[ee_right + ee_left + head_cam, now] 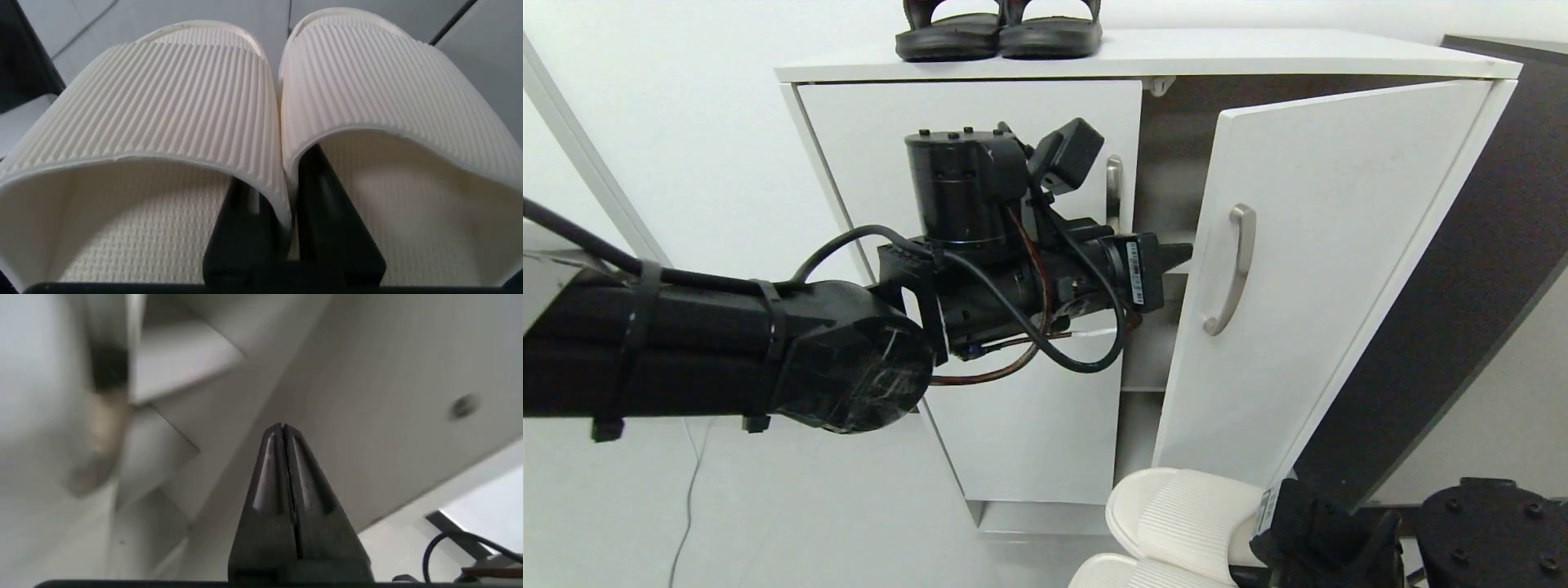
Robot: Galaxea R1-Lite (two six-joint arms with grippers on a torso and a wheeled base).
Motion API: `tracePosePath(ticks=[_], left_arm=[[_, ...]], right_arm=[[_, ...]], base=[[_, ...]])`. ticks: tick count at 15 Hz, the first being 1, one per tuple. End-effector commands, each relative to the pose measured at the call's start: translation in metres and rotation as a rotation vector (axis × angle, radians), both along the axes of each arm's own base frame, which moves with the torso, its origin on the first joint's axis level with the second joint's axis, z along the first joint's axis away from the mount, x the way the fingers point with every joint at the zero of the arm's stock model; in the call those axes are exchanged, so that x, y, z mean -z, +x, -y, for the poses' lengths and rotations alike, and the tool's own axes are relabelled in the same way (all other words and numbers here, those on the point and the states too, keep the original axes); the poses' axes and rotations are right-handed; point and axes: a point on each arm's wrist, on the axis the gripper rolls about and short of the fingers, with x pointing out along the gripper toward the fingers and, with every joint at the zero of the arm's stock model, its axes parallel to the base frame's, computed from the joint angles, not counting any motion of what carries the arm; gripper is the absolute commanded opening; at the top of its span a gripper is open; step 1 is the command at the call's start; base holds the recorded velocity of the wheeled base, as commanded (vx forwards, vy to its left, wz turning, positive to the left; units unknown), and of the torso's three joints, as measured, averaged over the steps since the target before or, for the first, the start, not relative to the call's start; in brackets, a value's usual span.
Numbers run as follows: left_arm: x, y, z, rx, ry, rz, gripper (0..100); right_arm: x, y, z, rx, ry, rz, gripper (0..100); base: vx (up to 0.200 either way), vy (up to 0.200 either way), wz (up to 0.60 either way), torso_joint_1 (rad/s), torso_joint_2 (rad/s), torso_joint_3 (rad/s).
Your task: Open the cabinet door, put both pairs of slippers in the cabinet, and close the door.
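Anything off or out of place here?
Nothing spilled or damaged. One oddity: the black slippers sit on top of the cabinet, not inside it. The right door stands partly open. The right end effector holds the white slippers low in front of it.

One slipper pair [999, 34] on the cabinet top [1258, 54], the other pair [1184, 518] low before the right door [1339, 245].

From the head we look forward and down at the cabinet [1258, 53], close up. Our left wrist camera sights along the left end effector [283, 437] into that same open cabinet from very near. Our right wrist camera sits tight against the cream slippers [188, 90], which the head view also catches at its lower edge.
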Motion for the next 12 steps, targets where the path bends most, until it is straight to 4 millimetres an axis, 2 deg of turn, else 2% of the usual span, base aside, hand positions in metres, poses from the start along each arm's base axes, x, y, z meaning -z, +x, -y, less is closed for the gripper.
tracePosePath(ticks=[1, 5, 6, 8, 11, 12], left_arm=[[0.007, -0.004, 0.01, 0.026, 0.009, -0.011, 0], [0.013, -0.054, 0.038, 0.128, -0.007, 0.003, 0], [0.012, -0.06, 0.041, 0.143, -0.012, 0.009, 0], [0.009, -0.061, 0.04, 0.137, -0.025, 0.02, 0], [0.002, -0.049, 0.025, 0.06, -0.039, 0.032, 0], [-0.005, -0.044, 0.012, -0.006, -0.054, 0.04, 0]], right_arm=[[0.006, -0.001, -0.002, -0.012, -0.022, -0.013, 0], [0.007, -0.008, -0.003, -0.042, -0.022, -0.018, 0], [0.007, -0.009, -0.003, -0.047, -0.023, -0.019, 0], [0.007, -0.009, -0.003, -0.047, -0.025, -0.02, 0], [0.009, -0.008, -0.004, -0.044, -0.028, -0.029, 0], [0.011, -0.005, -0.005, -0.031, -0.028, -0.029, 0]], base=[[-0.2, 0.0, 0.0, 0.007, 0.0, -0.007], [-0.2, 0.0, 0.0, 0.002, 0.0, 0.004], [-0.2, 0.0, 0.0, 0.002, 0.0, 0.002], [-0.2, 0.0, 0.0, 0.005, 0.0, 0.007], [0.0, 0.0, 0.0, 0.0, 0.0, 0.0], [0.0, 0.0, 0.0, 0.0, 0.0, 0.0]])
